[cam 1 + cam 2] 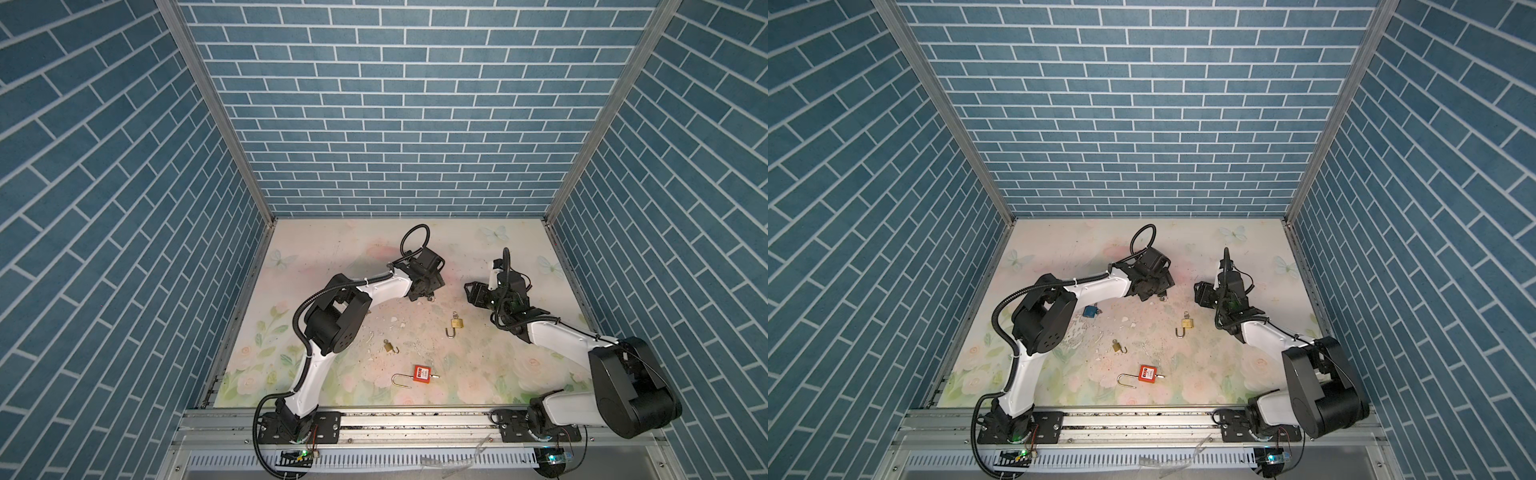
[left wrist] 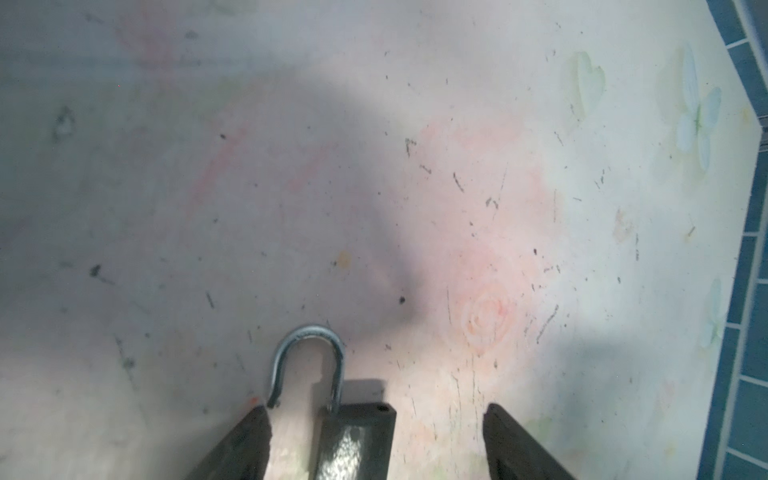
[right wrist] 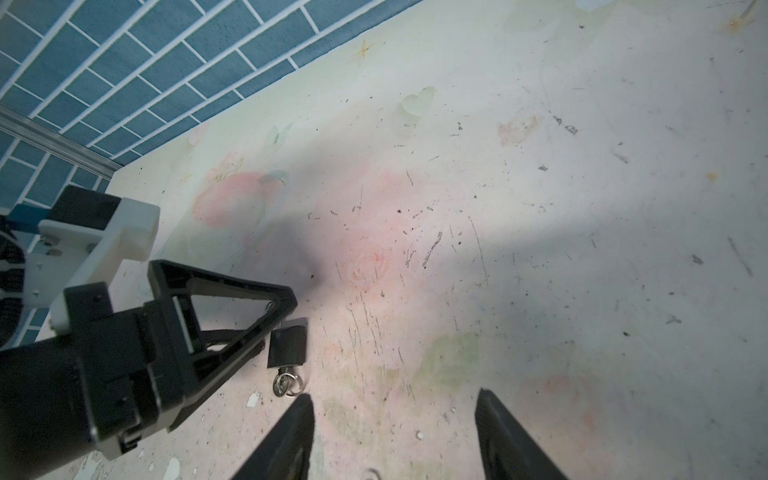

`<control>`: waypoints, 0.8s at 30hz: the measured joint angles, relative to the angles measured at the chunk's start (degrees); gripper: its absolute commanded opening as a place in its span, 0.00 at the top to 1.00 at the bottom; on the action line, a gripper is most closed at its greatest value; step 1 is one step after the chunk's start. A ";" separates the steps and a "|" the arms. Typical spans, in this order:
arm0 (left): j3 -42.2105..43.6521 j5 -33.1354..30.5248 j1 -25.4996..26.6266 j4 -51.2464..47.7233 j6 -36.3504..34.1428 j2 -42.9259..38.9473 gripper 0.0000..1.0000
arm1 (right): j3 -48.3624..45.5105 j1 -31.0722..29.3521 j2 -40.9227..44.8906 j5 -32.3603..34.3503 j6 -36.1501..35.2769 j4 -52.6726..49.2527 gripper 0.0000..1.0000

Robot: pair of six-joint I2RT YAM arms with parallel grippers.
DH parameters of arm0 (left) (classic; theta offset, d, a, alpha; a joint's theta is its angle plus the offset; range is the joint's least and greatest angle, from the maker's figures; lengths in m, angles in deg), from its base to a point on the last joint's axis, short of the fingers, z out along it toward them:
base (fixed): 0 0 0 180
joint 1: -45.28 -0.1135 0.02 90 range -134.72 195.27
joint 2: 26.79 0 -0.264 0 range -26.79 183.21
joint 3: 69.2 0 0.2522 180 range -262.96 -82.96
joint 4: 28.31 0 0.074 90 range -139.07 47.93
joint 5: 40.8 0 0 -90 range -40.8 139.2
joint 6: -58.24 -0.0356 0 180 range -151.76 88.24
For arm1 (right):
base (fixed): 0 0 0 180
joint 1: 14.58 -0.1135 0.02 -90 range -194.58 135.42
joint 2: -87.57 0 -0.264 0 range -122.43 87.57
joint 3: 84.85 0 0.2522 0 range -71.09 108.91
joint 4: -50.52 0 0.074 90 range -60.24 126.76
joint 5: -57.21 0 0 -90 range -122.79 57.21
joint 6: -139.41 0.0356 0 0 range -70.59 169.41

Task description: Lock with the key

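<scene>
Altogether five padlocks — two brass (image 1: 456, 322) (image 1: 388, 346), red (image 1: 421, 372), blue (image 1: 1089, 311), black (image 3: 287, 341).

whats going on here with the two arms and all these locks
The left gripper has its jaws open around a black padlock lying on the table, shackle unlatched, not gripping it. The right gripper hovers open and empty close by. A brass padlock and a red padlock lie untouched.
</scene>
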 measured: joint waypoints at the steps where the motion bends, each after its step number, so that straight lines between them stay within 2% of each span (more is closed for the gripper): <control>1: -1.05 -0.83 0.00 -1.01 -0.79 0.55 0.19 | 0.00 0.00 0.00 -0.02 0.02 0.00 0.38; 8: -7.96 -7.87 1.75 -9.22 -7.10 1.18 0.19 | 0.00 0.07 0.00 -0.15 0.59 0.00 0.38; 15: -15.98 -15.89 7.17 -16.02 -13.88 1.36 0.20 | -0.79 0.11 0.26 -0.24 1.09 0.46 0.38; 24: -23.80 -20.52 9.09 -23.78 -15.67 8.63 0.21 | -1.33 0.15 0.55 -0.39 1.46 1.09 0.39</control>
